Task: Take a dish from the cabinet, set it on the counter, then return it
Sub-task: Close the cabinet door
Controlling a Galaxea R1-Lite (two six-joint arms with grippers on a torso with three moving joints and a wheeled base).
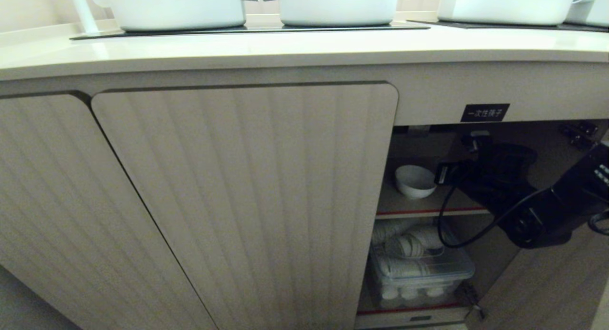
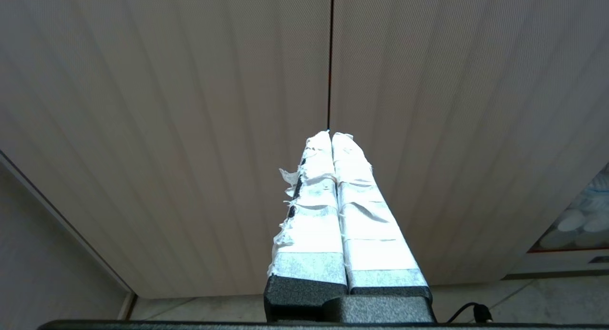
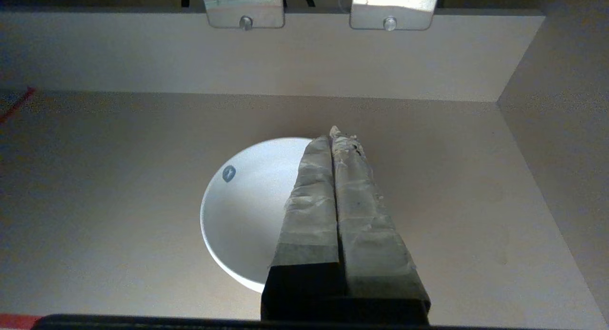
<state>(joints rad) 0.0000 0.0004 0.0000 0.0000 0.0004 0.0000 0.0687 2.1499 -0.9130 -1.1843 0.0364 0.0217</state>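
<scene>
Right pincer (image 3: 338,132) reaching into cabinet (image 1: 247,197), fingers pressed together, hovering above dish (image 3: 242,211) on inner shelf (image 3: 119,178), gripping nothing (rim apparently missed). Judging: reopen, straddle rim before pinching. Left pincer (image 2: 330,135) idling pressed together by door.

The right arm reaches forward and to the robot's left, its right claw (image 3: 338,135) with both taped fingers pressed flat together. The left claw (image 2: 330,136) is likewise closed, fingers touching along their length.
</scene>
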